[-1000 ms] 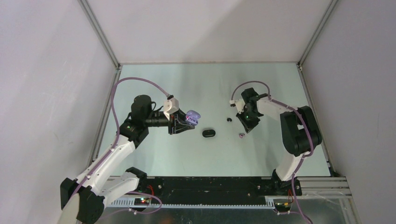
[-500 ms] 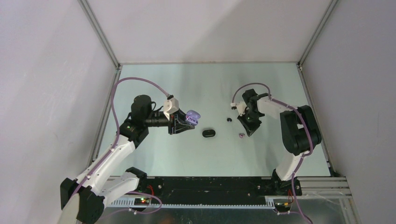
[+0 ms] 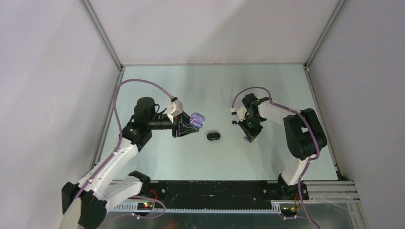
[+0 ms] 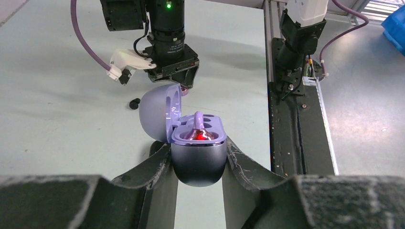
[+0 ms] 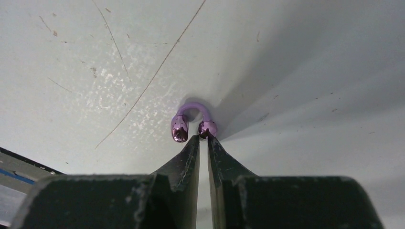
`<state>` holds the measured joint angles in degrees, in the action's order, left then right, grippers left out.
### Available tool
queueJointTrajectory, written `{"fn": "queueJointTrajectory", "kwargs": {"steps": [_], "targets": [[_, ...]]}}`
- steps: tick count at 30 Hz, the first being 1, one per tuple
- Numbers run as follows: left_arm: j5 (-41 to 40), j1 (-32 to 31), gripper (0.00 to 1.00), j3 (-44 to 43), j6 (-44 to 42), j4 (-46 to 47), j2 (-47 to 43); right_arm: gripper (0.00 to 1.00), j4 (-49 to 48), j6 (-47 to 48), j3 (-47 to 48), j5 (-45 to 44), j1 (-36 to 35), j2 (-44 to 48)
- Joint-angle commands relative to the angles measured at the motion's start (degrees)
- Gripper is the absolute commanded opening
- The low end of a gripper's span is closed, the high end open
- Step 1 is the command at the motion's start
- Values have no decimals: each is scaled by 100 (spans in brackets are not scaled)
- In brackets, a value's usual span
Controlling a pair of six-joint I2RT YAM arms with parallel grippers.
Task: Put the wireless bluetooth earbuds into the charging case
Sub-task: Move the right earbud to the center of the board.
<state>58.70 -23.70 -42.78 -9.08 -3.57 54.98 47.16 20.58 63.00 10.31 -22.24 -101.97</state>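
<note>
While the left gripper [image 4: 197, 151] clamps the lilac charging case [image 4: 198, 167] by its base, lid flipped open, one lilac earbud [image 4: 198, 130] sits seated inside. Out to the right gripper [image 5: 202, 140]: jaws pinched to a bare slit, tips down at the table [image 3: 191, 86], right against one bulb of a second lilac earbud [image 5: 180, 129], and I can't tell if it's nipped. One black earbud [image 3: 233, 122] lies near it. One black case [image 3: 213, 136] rests between the arms.

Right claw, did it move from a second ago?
Yes. The right claw slid toward the table's front edge, closer to the black case, which stayed put.
</note>
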Motion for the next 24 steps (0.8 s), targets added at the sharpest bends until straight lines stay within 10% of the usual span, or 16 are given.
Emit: {"fn": "queueJointTrajectory", "kwargs": {"steps": [1, 24], "targets": [[106, 31, 9, -105, 1, 120, -48, 16, -386, -169, -7, -408, -32, -59], [98, 38, 9, -80, -11, 116, -122, 16, -624, 62, 711, -177, -284, -284]]}}
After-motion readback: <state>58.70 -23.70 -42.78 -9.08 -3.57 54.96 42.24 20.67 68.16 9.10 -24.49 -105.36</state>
